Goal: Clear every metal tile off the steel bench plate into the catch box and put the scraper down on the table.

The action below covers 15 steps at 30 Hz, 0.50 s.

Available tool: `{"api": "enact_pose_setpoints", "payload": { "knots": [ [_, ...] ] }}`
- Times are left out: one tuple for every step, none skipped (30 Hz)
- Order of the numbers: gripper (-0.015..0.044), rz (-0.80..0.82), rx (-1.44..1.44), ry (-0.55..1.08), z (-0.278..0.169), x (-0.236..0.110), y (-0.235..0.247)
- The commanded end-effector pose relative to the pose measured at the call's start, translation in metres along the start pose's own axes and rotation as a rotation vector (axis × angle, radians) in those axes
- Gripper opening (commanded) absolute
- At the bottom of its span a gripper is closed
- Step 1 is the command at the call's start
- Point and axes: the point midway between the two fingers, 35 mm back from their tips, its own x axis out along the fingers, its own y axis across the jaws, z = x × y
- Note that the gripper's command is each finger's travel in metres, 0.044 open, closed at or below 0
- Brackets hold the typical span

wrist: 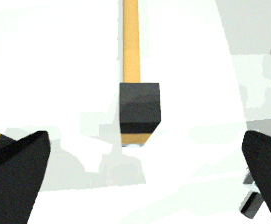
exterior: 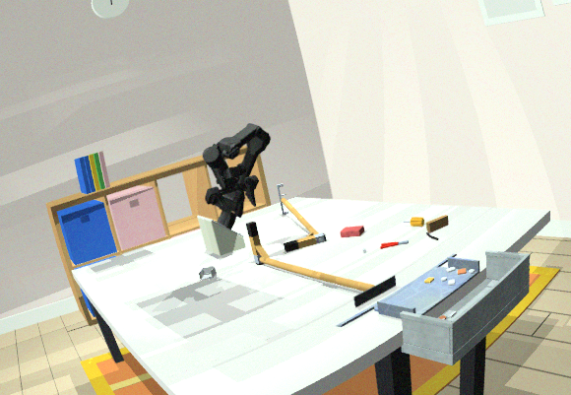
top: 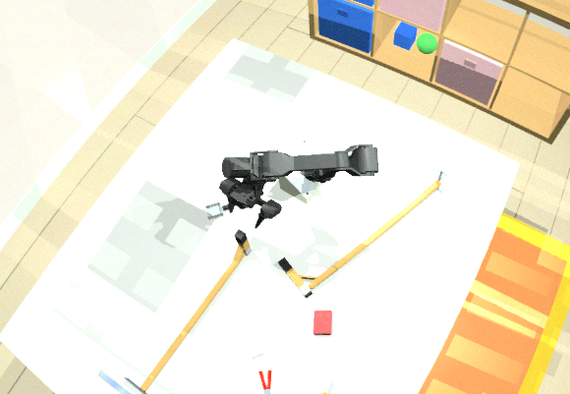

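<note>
The long scraper lies flat on the white table, a wooden handle with a black grip end and a black blade near the bench plate. My gripper is open and empty. It hangs just above the grip end, with one finger on each side in the wrist view. The steel bench plate at the table's front right carries several small orange and white tiles. The grey catch box stands along its far end and holds a few tiles.
A second, hooked wooden tool lies right of the scraper. Nearby are a white wedge, a small metal clip, a red block, red pliers, and a yellow screwdriver. A shelf stands behind.
</note>
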Motion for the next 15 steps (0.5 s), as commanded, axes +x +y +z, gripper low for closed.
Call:
{"api": "enact_pose_setpoints", "payload": {
  "knots": [
    [0.0440,0.003,-0.011,-0.007,0.001,0.003,0.000],
    [0.0440,0.003,-0.012,-0.007,-0.001,0.005,0.000],
    [0.0440,0.003,-0.012,-0.007,-0.003,0.007,0.000],
    [0.0440,0.003,-0.012,-0.007,-0.005,0.010,0.000],
    [0.0440,0.003,-0.012,-0.007,-0.006,0.012,0.000],
    [0.0440,0.003,-0.012,-0.007,-0.008,0.014,0.000],
    [0.0440,0.004,-0.012,-0.008,-0.010,0.017,0.000],
    [0.0440,0.004,-0.012,-0.008,-0.012,0.019,0.000],
    [0.0440,0.004,-0.011,-0.008,-0.013,0.021,0.000],
    [0.0440,0.004,-0.011,-0.008,-0.015,0.023,0.000],
    [0.0440,0.004,-0.011,-0.008,-0.017,0.025,0.001],
    [0.0440,0.005,-0.011,-0.008,-0.019,0.027,0.001],
    [0.0440,0.005,-0.011,-0.008,-0.019,0.028,0.001],
    [0.0440,0.005,-0.011,-0.008,-0.020,0.029,0.001],
    [0.0440,0.005,-0.011,-0.008,-0.020,0.029,0.001]
  ]
}}
